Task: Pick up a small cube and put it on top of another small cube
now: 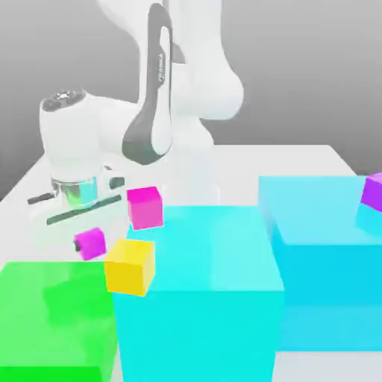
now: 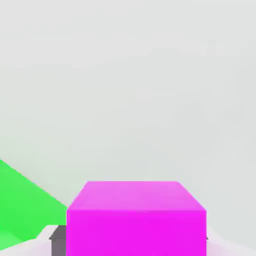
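Magenta shows first in my exterior view: the small cube (image 1: 91, 244) sits between the tips of my claw (image 1: 89, 245), clamped. I count one yellow cube (image 1: 130, 267), one hot-pink, one purple, one green block (image 1: 56, 313) and two blue-cyan blocks, on a pale table (image 1: 246, 160) against a grey backdrop (image 1: 298, 67). In my hand view, both fingertips flank the cube, green beside it, pale surface beyond.

A white counter (image 1: 298, 160) carries three large blocks: a green block (image 1: 52, 321) at lower left, a cyan block (image 1: 198, 321) at lower centre, a blue block (image 1: 328, 276) at right.
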Controlling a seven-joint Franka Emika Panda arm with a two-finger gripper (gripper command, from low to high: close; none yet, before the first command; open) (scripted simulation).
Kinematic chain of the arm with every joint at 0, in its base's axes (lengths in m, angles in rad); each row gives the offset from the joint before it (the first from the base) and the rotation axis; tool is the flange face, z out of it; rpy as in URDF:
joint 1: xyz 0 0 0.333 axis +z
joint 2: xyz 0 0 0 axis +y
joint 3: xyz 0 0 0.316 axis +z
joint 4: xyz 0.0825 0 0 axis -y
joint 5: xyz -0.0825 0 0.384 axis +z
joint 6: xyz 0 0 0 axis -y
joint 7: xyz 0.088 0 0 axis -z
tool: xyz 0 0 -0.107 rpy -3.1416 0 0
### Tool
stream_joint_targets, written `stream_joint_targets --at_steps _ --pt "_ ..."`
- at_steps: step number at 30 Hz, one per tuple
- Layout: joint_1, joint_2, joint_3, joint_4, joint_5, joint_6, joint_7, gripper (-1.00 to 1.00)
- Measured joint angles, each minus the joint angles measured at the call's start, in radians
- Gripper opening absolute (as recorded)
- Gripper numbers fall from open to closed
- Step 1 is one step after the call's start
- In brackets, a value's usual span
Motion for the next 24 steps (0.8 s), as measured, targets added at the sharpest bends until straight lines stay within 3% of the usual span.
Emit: stream_joint_targets --at_steps 17,22,23,24 --pt "0.271 -0.031 0.155 0.613 0.104 -0.602 -0.661 -1.0" --pt "0.275 0.021 0.155 0.559 0.124 -0.484 -0.693 -1.0" --pt "0.275 0.03 0.156 0.545 0.123 -0.461 -0.693 1.0" --pt "0.275 0.03 0.156 0.545 0.123 -0.461 -0.693 1.0"
